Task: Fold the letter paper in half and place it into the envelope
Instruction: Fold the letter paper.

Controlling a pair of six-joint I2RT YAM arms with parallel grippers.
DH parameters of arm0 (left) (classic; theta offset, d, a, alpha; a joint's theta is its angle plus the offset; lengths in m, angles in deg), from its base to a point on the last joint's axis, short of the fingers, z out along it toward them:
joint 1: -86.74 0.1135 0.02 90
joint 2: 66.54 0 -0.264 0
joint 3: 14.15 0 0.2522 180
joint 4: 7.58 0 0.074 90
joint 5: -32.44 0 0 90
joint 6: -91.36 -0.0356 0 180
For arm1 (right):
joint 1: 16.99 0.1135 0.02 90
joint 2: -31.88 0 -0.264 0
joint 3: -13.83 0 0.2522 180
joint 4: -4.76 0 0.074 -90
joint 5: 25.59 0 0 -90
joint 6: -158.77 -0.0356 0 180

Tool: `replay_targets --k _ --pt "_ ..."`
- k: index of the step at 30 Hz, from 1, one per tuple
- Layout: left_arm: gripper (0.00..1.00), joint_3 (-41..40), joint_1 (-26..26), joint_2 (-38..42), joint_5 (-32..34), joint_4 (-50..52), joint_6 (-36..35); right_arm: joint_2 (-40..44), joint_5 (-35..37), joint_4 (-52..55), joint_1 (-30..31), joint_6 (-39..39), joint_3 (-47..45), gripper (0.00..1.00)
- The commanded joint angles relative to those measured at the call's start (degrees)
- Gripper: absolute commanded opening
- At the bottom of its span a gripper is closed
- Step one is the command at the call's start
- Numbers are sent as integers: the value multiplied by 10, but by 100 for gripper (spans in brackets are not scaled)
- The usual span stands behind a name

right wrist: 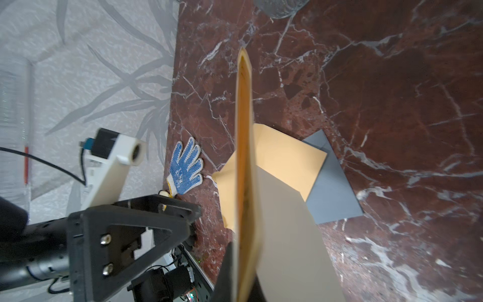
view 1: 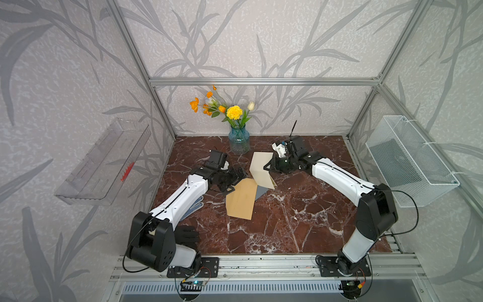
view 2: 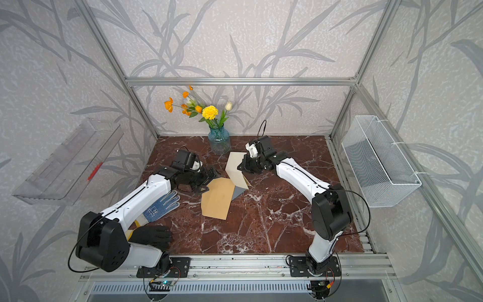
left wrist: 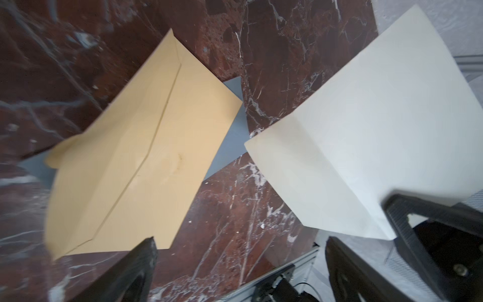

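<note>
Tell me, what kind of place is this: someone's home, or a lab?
Most likely a robot test booth dressed like a room: two white-and-black robot arms bolted to a silver metal rail, bare aluminium frame bars, wallpapered panels around a red marble-look tabletop.

The envelope (view 1: 241, 200) hid most of a grey sheet (view 1: 261, 193); in a top view, the left arm (view 1: 183, 196) covered much of the blue-dotted glove (view 1: 194, 208).

I see a blue glass vase (view 1: 239, 142) of orange and yellow flowers (view 1: 234, 112) at the back of the marble counter (view 1: 287, 224). A blue-dotted glove (view 2: 162, 205) and a black glove (view 2: 153, 236) lie front left, and a grey sheet (view 1: 261, 193) lies flat mid-counter. A clear tray (view 1: 104, 162) and a white mesh basket (view 1: 410, 162) hang on opposite side walls.
</note>
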Motion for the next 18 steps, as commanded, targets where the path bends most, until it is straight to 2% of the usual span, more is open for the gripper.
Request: replay_targets --k 1,4,10,14,18 --pt "100 -32 -4 1 -47 -135 127 28 -8 -92 8 -53 -24 0" --pt "100 -53 -6 -3 -54 -216 188 33 -9 -144 15 -88 -53 0" --pt "100 -84 -4 -11 -42 -320 253 41 -31 -315 20 -195 -136 0" --pt "99 -93 -4 -18 -29 -355 264 32 -55 -403 25 -254 -168 0" --pt "93 -95 -2 -30 -32 -380 270 33 -65 -453 28 -284 -190 0"
